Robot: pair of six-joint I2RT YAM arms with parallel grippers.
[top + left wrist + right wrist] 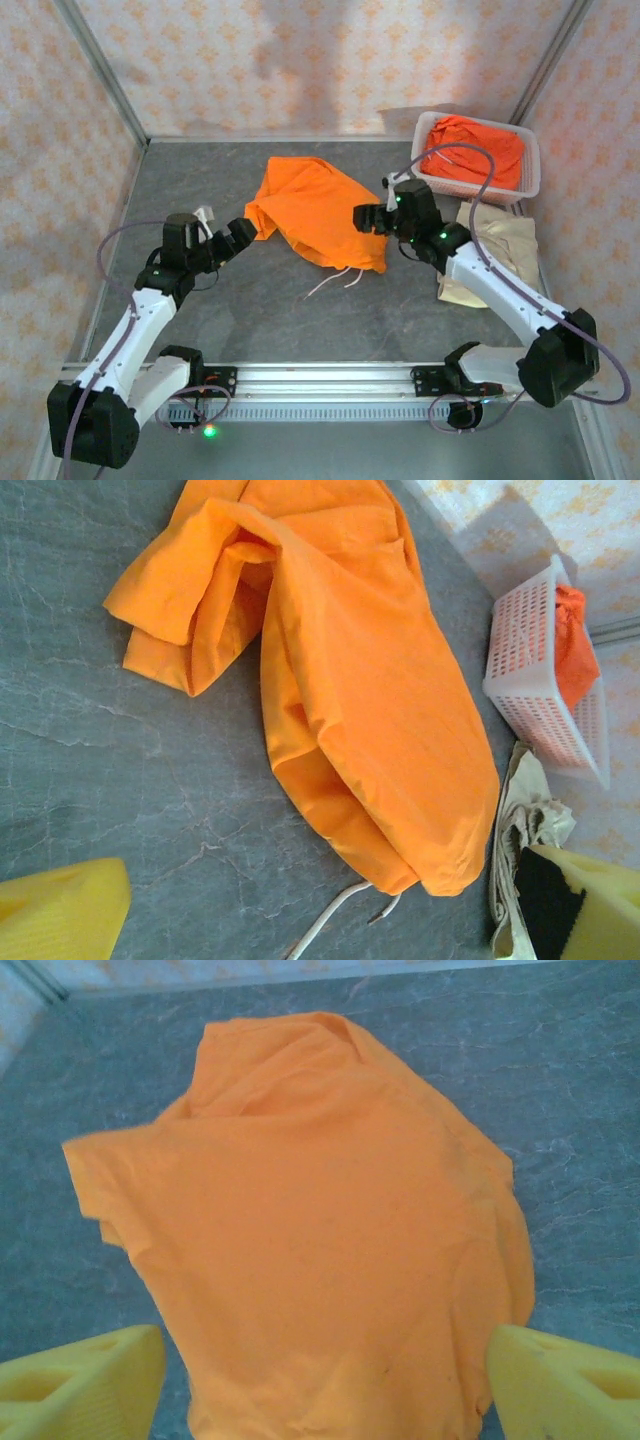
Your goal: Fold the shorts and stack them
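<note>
My right claw hangs wide over crumpled orange shorts, left of the basket; my left claw, wide too, hovers at their side away from it. The cloth looks light and limp, so I would pinch the hem by the drawstring.

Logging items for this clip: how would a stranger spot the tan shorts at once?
Find the white mesh basket in the far right corner of the table. Just on its near side, partly under the right arm, lie the tan shorts. They alone are pale beige; the shorts in the basket and the shorts mid-table are bright orange.
</note>
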